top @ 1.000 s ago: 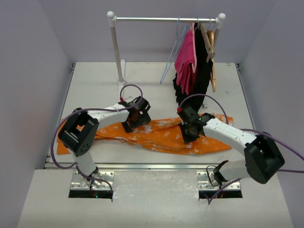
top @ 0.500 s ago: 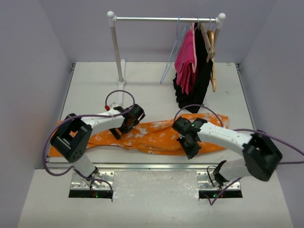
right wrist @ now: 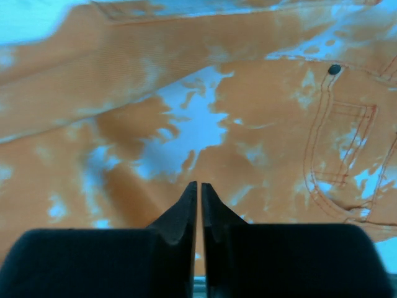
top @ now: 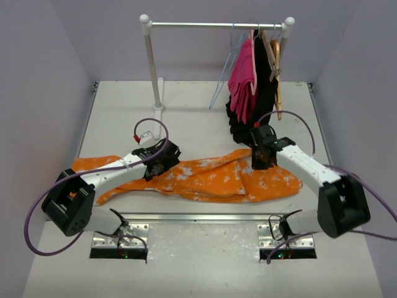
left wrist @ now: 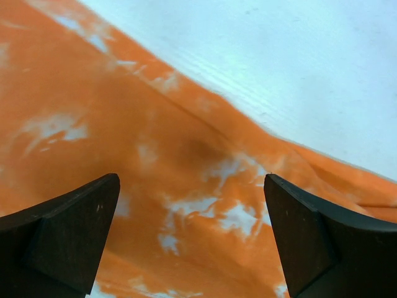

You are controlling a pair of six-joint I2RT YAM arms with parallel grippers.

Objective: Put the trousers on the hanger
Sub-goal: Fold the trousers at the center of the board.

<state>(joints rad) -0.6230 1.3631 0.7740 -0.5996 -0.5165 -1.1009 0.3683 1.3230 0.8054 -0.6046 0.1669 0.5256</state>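
The orange trousers [top: 205, 180] with white blotches lie spread across the near part of the table, rumpled into a fold at their right end. My left gripper [top: 156, 166] hovers low over their left half, its jaws wide open with only cloth [left wrist: 186, 149] beneath them. My right gripper [top: 261, 160] is over the trousers' right end near a pocket seam [right wrist: 347, 143]. It is shut, the fingertips [right wrist: 190, 194] almost touching and nothing visible between them. The pale wire hanger [top: 223, 68] hangs bare on the rail, left of the other clothes.
A white clothes rail [top: 217, 26] on posts stands at the back. A pink garment [top: 243, 81], a black garment [top: 265, 99] and a tan wooden hanger [top: 276, 62] hang at its right end. Grey walls close in both sides.
My right gripper moved back and to the right, and the trousers' right end bunched up beside it. My left arm moved higher and leftward over the cloth, jaws still open.
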